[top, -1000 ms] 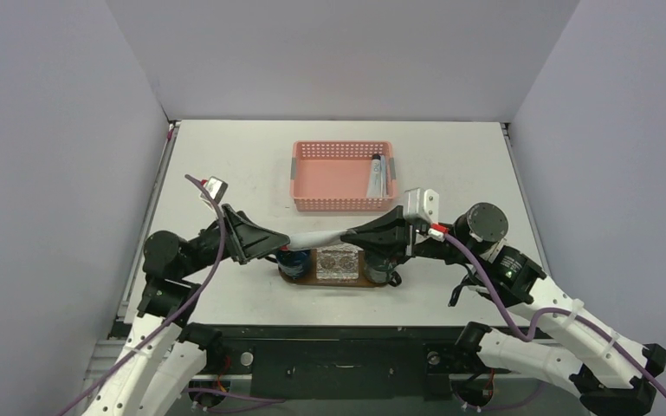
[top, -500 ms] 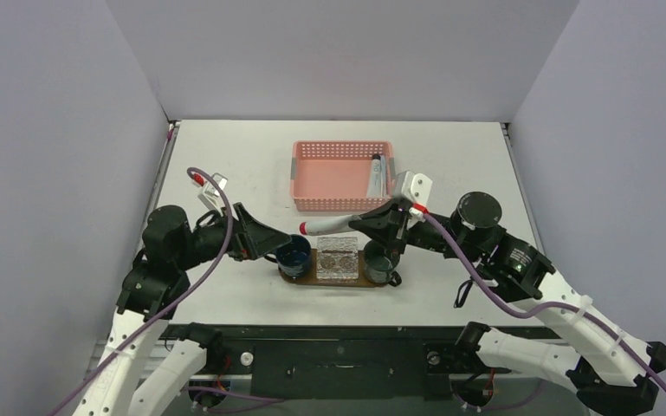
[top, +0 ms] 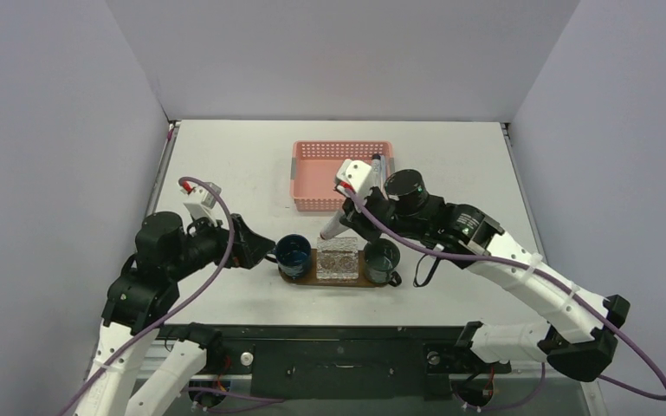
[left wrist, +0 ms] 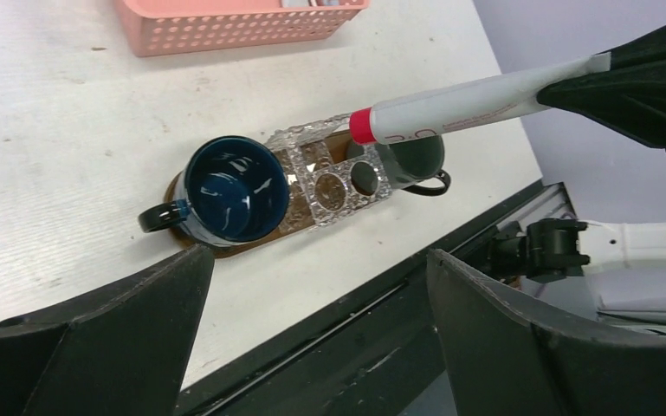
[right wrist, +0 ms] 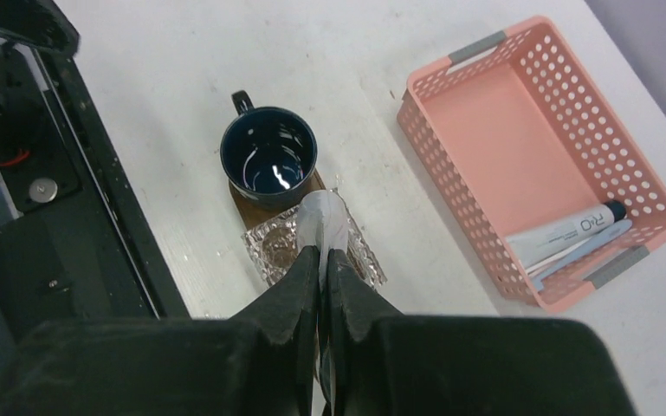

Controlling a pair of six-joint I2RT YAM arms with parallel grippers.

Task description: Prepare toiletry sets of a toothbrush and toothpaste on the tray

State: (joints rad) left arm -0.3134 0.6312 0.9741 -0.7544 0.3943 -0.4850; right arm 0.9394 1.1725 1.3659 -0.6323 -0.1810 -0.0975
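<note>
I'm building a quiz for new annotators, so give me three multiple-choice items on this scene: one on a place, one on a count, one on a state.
1. Where is the red-capped toothpaste tube?
A. in the pink basket
B. held in the air over the tray
C. flat on the table

2. How many dark mugs stand on the tray?
A. one
B. two
C. three

3. What state is the left claw in?
A. open and empty
B. shut on a toothbrush
C. shut on a mug handle

Answers:
1 B, the right claw grips the tube above the clear holder.
2 B, one mug at the left end and one at the right end.
3 A, its fingers stand wide apart with nothing between them.
</note>
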